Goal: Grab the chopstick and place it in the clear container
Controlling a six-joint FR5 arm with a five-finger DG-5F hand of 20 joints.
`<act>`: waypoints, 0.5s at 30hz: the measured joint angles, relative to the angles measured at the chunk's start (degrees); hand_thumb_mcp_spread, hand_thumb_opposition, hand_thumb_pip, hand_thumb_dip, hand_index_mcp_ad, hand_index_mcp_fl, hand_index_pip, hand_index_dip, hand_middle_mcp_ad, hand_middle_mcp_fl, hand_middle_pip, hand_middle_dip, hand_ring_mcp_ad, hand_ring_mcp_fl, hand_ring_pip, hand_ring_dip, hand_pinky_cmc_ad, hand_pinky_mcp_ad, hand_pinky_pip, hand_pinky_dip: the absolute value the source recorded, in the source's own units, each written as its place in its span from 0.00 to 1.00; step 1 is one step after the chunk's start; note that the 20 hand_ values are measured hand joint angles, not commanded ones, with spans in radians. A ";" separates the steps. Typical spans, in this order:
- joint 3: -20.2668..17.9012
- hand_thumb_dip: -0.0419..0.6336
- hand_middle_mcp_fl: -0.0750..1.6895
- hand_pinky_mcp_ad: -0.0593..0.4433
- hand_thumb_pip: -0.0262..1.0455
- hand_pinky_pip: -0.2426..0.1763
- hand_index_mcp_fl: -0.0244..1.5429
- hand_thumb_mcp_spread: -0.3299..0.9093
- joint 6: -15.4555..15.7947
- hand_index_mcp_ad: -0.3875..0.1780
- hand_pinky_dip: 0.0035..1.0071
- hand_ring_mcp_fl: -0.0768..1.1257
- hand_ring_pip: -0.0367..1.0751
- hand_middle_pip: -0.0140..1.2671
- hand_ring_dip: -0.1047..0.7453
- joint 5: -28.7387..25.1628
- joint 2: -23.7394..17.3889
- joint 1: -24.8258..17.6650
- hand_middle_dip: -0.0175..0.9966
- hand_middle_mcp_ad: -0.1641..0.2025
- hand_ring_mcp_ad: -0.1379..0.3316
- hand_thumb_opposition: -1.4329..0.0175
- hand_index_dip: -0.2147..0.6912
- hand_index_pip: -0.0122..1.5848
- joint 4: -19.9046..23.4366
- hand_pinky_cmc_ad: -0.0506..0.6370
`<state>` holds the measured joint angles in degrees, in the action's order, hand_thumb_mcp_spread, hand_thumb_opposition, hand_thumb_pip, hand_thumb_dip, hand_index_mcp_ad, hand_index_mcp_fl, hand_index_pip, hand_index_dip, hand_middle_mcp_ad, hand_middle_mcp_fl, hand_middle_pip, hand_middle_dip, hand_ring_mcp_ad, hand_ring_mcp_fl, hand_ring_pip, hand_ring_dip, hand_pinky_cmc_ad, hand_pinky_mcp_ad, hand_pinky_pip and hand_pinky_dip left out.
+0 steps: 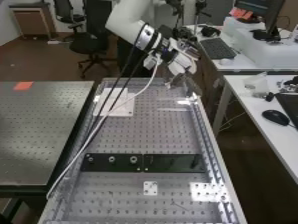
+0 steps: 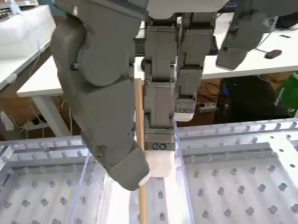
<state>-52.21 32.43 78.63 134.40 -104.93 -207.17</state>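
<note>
Hand [image 1: 181,81] above bench [image 1: 169,131], at far right end. Fingers closed to narrow gap, thumb on one side, fingers on other, chopstick [image 2: 141,205] pinched between. Chopstick's length runs past thumb tip and on beyond fingertips.

Counts: one chopstick, in hand; one white arm [image 1: 128,22]; two black plates [image 1: 176,163] end to end on near part of bench, left one with three round fittings [image 1: 112,159]; one larger white plate [image 1: 121,108], far left; one small white plate [image 1: 150,185], near; one orange patch [image 1: 23,86] on left table [image 1: 33,135].
</note>
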 joint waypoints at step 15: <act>-1.26 0.48 0.84 0.60 0.43 0.52 0.88 0.76 -0.38 0.39 0.15 0.48 0.13 0.20 0.62 0.94 -0.03 0.29 0.57 0.48 0.38 0.28 0.73 0.08 0.52 0.51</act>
<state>-53.47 32.05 79.57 134.37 -104.65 -206.64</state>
